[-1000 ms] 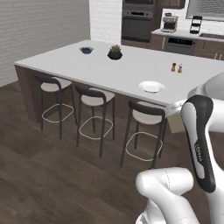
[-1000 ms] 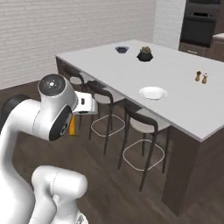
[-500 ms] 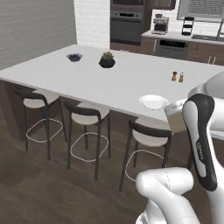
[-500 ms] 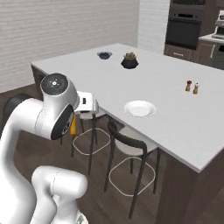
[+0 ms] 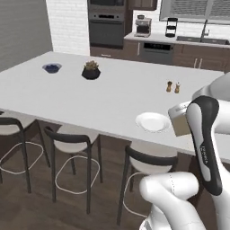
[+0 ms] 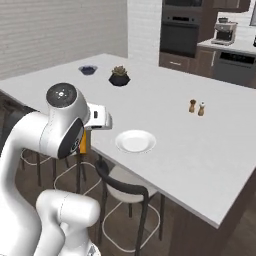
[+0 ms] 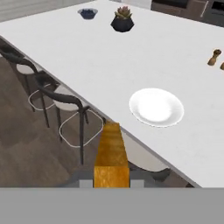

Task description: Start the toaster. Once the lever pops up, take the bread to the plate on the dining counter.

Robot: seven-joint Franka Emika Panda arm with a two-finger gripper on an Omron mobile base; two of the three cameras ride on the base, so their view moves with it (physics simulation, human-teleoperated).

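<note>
My gripper (image 7: 112, 181) is shut on the bread (image 7: 111, 153), a golden-brown slice seen edge-on rising from the bottom of the hand view. The white plate (image 7: 156, 106) lies on the dining counter (image 7: 87, 57) near its front edge, just ahead and to the right of the bread. In the left base view the gripper (image 5: 179, 122) hangs beside the plate (image 5: 153, 121) with the tan bread (image 5: 181, 129) held in it. From the right base view the bread (image 6: 84, 143) sits left of the plate (image 6: 135, 141), off the counter's edge (image 6: 100, 150).
Black-framed stools (image 5: 148, 157) stand under the counter's front edge. On the counter are a potted plant (image 5: 91, 70), a dark blue bowl (image 5: 52, 68) and two shakers (image 5: 173, 86). Wall ovens (image 5: 106, 27) and a coffee machine (image 5: 143, 26) line the back.
The whole scene has shifted: the base has driven closer to the counter, so the plate now sits nearer and larger. The bread stays held in the gripper.
</note>
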